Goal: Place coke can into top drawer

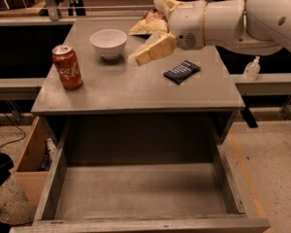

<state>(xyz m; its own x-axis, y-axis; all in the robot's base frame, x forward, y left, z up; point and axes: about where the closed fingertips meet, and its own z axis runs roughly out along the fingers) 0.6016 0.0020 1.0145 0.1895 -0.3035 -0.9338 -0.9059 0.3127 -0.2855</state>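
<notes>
The red coke can (67,67) stands upright at the left edge of the grey cabinet top (136,89). The top drawer (140,191) is pulled open below, its grey floor bare. My gripper (148,51) hangs over the middle of the cabinet top, right of the white bowl and well right of the can. Its tan fingers (157,47) point left toward the can and hold nothing.
A white bowl (108,43) stands behind the can. A dark blue packet (181,71) lies at the right of the top. A crumpled chip bag (148,22) is at the back. A tan wooden box (29,166) sits on the floor at left.
</notes>
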